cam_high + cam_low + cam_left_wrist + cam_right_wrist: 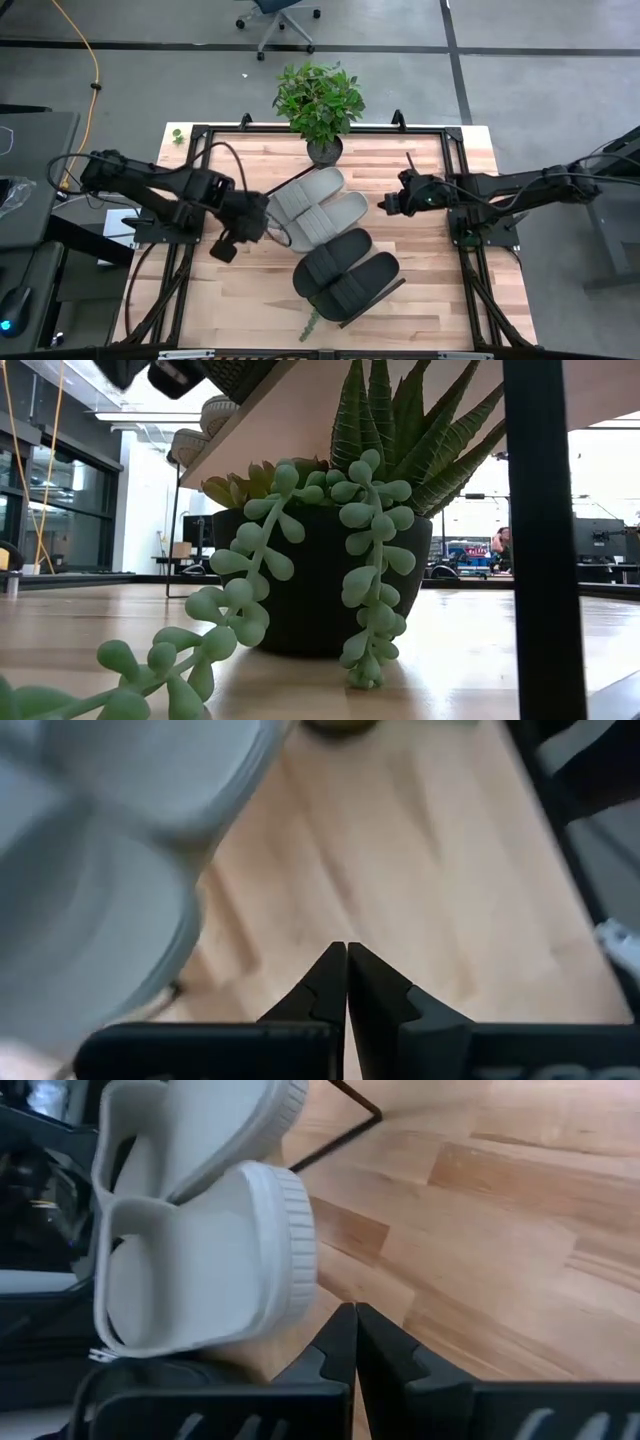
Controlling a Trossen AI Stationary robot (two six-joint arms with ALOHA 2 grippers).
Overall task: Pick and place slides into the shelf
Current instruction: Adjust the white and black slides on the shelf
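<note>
The bench [420,300] carries the shelf [385,291], set askew, with all four slides on it: two grey slides [318,207], two black slides [345,275]. My left hand [262,222] and right hand [388,204] flank the grey pair, fingers pressed together, empty.

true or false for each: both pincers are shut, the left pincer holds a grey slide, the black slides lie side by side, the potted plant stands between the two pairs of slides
1. Both pincers are shut. True: the left pincer and the right pincer are both closed and empty.
2. The left pincer holds a grey slide. False: it holds nothing; the grey slides lie beside it.
3. The black slides lie side by side. True.
4. The potted plant stands between the two pairs. False: it stands at the table's far edge, beyond the grey pair.
</note>
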